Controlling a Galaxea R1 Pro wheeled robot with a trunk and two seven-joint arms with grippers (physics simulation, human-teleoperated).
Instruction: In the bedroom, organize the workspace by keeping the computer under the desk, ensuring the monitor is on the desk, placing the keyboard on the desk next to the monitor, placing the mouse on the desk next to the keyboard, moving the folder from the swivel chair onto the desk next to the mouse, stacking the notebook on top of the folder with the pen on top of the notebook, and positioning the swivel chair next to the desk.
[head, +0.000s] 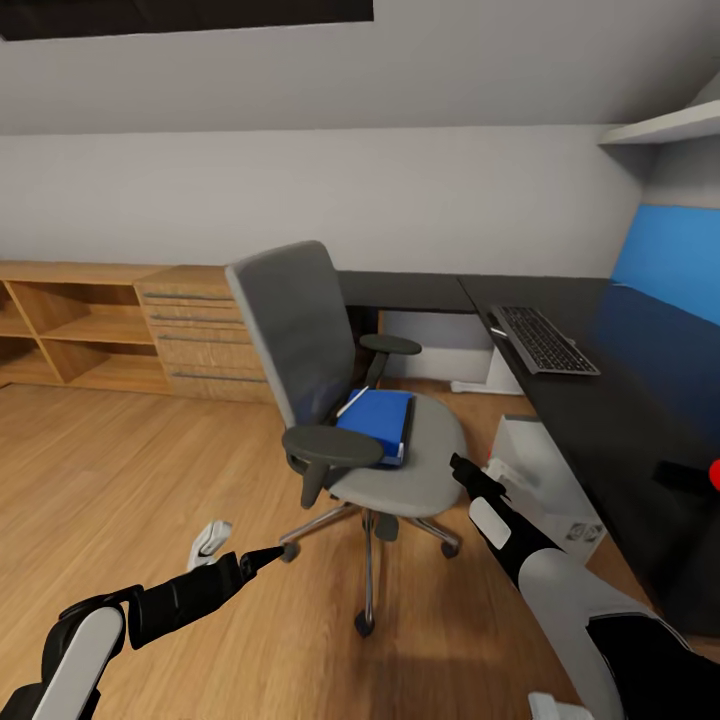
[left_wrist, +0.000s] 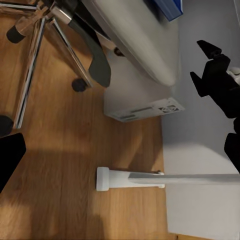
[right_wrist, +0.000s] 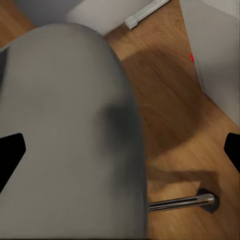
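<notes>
A wood-floored bedroom is seen, the black worktop at right. The folder lies flat on the chair seat; it is judged stiff, light and best pinched at an edge. Both sets of fingers are spread, empty.

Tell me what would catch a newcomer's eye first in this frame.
The grey swivel chair stands mid-floor, turned towards the black desk, with the bright blue folder lying on its seat. The right gripper hovers beside the seat's edge, near the folder. On the desk, the black keyboard lies flat.
</notes>
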